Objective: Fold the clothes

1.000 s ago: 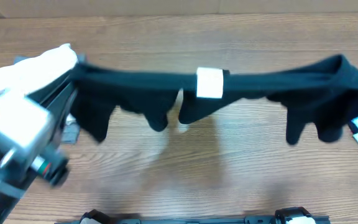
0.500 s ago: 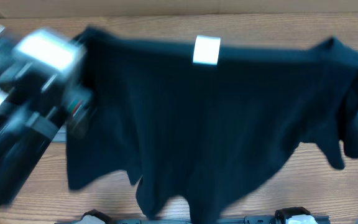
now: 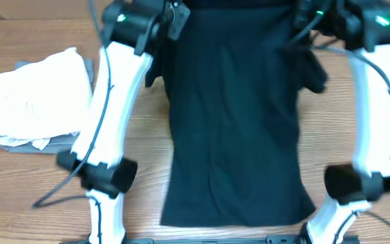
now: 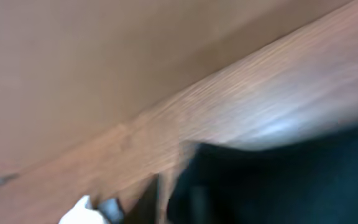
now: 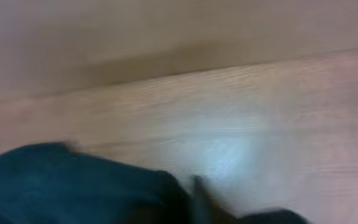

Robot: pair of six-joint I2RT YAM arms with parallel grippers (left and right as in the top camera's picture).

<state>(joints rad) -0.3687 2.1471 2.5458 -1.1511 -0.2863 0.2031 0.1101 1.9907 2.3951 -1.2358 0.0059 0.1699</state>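
- Black T-shirt (image 3: 235,129) lies only partly on the middle of the table (image 3: 39,190), its far end still up in the air at the grippers, a long dark strip running from 12 o'clock down to 6 o'clock. The near edge lies close to the arm bases.
- The strip looks narrow w/ fairly straight sides, so I judge it is spread or doubled lengthwise. It's not a compact fold yet.
- One dark lump of fabric sticks out at approx. 1 o'clock on the right side, maybe a sleeve. It needs tucking in.
- Left gripper (image 3: 175,17) and right gripper (image 3: 302,15) are both at the far end, approx. 11 and 1 o'clock, over the shirt's top corners.
- Claw state: can't tell for either. Both wrist views are blurred, showing only dark cloth and wood, and overhead the fingers aren't clear.
- Off-white folded garment (image 3: 36,95) sits at approx. 10 o'clock, well apart from the shirt.
- Left to do, by my est.: smooth the lump, fold crosswise at least once, and end w/ a neat packet. Roughly the early-to-mid stage.
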